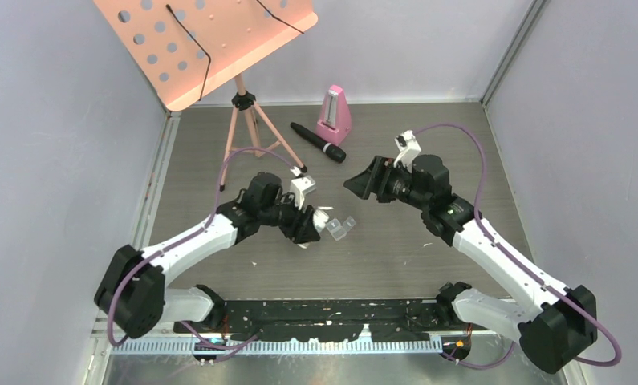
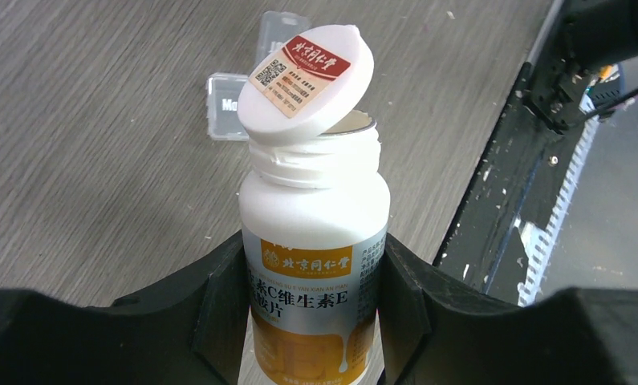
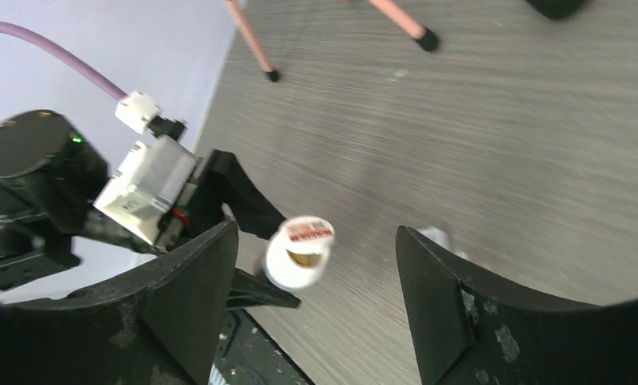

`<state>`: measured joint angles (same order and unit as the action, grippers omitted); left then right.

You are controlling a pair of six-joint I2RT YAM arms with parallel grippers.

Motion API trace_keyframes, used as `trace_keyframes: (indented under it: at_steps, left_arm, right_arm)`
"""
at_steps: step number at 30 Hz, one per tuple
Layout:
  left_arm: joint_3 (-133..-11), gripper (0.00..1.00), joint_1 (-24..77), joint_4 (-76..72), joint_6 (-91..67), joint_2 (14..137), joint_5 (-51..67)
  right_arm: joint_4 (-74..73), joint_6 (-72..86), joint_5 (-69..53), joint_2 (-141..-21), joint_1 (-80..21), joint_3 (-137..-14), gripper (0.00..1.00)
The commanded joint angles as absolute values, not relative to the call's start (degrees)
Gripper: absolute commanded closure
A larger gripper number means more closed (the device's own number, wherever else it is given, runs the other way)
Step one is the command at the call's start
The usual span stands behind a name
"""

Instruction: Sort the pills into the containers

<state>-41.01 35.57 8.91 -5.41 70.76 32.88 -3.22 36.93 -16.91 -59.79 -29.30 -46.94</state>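
Fingers of the left gripper clamp the one white bottle, its cap tilted loose on the mouth. The right gripper stands wide apart, holding nothing. One clear pill box, two compartments, lies on the table just past the bottle's mouth, its long axis slanting near-left to far-right from overhead.

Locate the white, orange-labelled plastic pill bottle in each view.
Top external: white, orange-labelled plastic pill bottle just left of centre.
Left wrist: bottle fills the centre, cap tilted ajar.
Right wrist: bottle low centre, cap end towards camera.
Shared landmark: the left gripper clamping it.
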Motion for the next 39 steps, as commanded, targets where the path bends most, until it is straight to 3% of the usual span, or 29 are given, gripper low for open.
trace_keyframes:
  at_steps: [1, 12, 19, 39]
  left_arm:
    - [-47.29, 1.0, 36.16, 12.79, -8.59, 76.29, 29.61]
    - [-54.02, 1.0, 40.94, 16.55, -7.26, 87.23, 25.32]
    - [-56.32, 1.0, 42.0, 19.82, -6.33, 90.21, 22.79]
    - [-63.28, 1.0, 46.68, 27.97, -4.16, 95.24, 16.88]
  right_arm:
    - [-10.3, 36.64, -7.99, -55.73, -27.24, -44.19, 0.21]
    - [-18.23, 39.84, -3.83, -51.6, -20.5, -37.59, 0.25]
    - [-21.08, 40.36, -4.7, -54.02, -20.04, -36.19, 0.39]
    - [-18.95, 41.85, -6.34, -55.7, -19.96, -31.93, 0.4]
